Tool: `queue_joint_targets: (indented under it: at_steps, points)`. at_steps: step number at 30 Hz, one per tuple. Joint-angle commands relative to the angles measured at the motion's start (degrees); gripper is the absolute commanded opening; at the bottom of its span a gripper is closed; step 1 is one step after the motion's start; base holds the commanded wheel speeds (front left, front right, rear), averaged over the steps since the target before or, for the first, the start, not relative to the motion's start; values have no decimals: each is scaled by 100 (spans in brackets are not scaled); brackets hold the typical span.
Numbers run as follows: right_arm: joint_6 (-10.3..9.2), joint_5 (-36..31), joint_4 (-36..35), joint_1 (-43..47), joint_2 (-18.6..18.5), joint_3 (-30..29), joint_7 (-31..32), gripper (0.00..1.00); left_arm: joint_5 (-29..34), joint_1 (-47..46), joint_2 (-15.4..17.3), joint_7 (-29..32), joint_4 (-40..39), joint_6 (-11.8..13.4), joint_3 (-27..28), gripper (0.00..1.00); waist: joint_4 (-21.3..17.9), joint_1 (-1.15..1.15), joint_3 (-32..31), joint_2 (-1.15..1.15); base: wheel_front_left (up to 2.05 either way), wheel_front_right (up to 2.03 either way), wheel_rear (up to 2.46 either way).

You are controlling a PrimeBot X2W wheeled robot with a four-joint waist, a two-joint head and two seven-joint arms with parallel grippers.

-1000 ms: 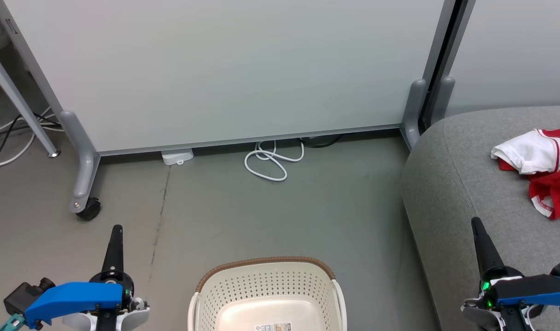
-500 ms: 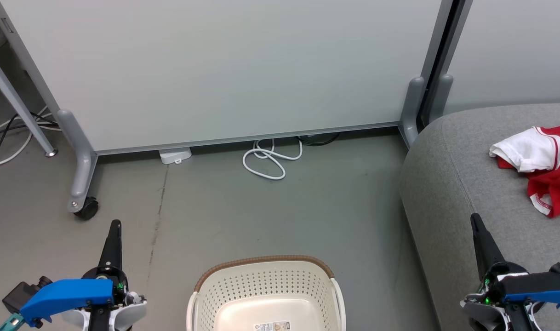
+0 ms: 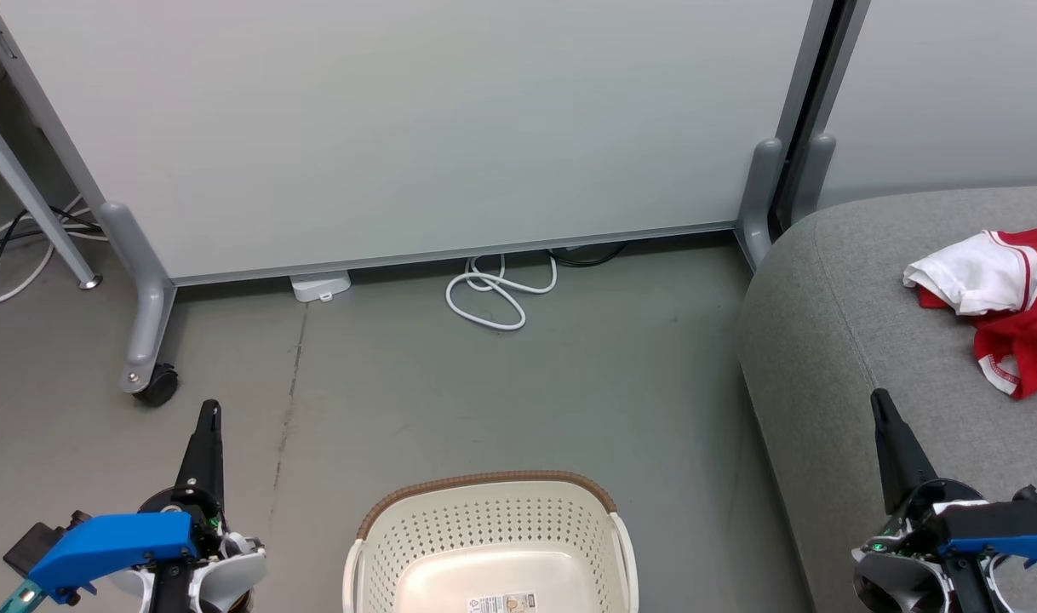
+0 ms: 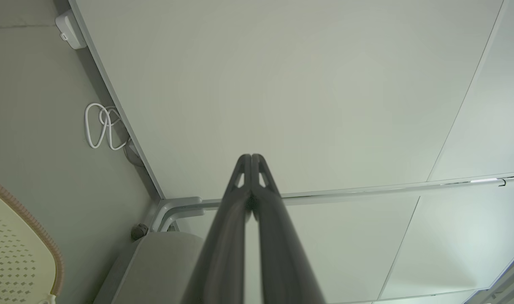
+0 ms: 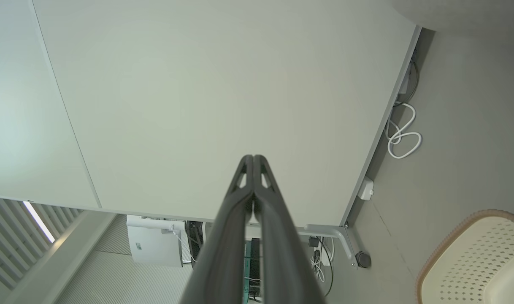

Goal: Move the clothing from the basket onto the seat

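Clothing point(image 3: 987, 281) lies on the seat point(image 3: 833, 340) at about three o'clock in my head view. It is a crumpled red heap with a white part folded over its ten o'clock side, well apart from the seat's rounded edge (a white band with small marks runs along one red hem, too small for me to read). The basket point(image 3: 484, 528) stands on the grey floor point(image 3: 484, 383) at six o'clock, cut off by the bottom edge of the view. Its brown woven-look rim faces twelve o'clock, and its pale bottom is bare around a small printed label. My left gripper point(image 3: 209, 410) rises at seven o'clock over the floor, at about nine o'clock from the basket and apart from it, with its two dark fingers point(image 4: 236, 219) pressed tip to tip and empty. My right gripper point(image 3: 879, 400) rises at five o'clock over the near part of the seat, its tips likewise together and empty. The clothing sits toward one o'clock from it, well apart. In both wrist views my fingers meet in a single point against the pale partition panel point(image 3: 416, 128). A looped white cable point(image 3: 497, 298) lies at the panel's foot, at twelve o'clock from the basket, and a small white box point(image 3: 320, 286) is at eleven o'clock. The panel's caster wheel point(image 3: 157, 387) stands at eleven o'clock from my left gripper.
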Motion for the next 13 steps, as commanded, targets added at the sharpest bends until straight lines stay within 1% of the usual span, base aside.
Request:
queue_joint_targets:
  at_steps: [1,9,13]
  points:
    - [4,137,7,-67,-24,-15,47,0,-129,-90,-5,42,-27,-50,33,0,-4,0,4,0,0,0,0]
    - [4,451,14,-100,-24,-23,121,0,-442,-119,-14,119,-23,-63,74,0,-22,0,21,0,0,0,0]
    - [4,440,14,-93,-23,-22,124,0,-432,-109,-14,122,-23,-63,73,0,-23,0,22,0,0,0,0]
